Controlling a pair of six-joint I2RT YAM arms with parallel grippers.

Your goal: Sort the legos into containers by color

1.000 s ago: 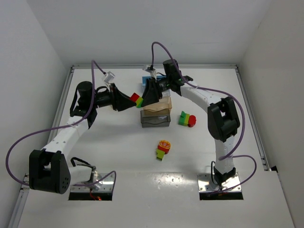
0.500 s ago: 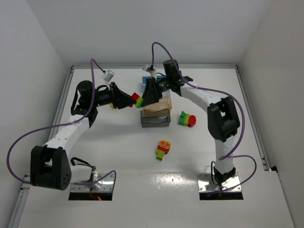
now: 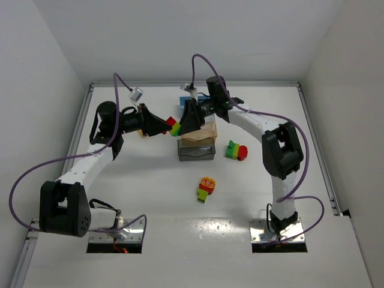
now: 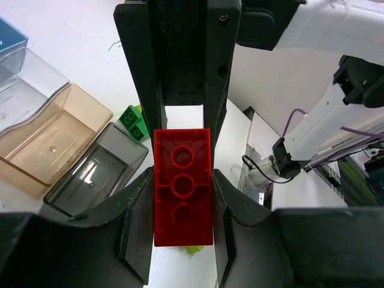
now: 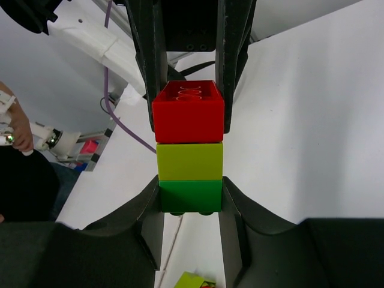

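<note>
Nudged closer since a second before, the left gripper [image 3: 167, 125] met the right gripper [image 3: 180, 128] over a red-yellow-green stack [image 3: 174, 126] aloft at 10 o'clock of the grey bin [image 3: 196, 152]; left wrist: jaws pinched its red brick [image 4: 182, 195]; right wrist: jaws pinched its green brick [image 5: 190, 195].

Blue bin [image 3: 182, 102] mostly hidden under right tool [image 3: 180, 128]; cut at left-wrist frame edge.
</note>
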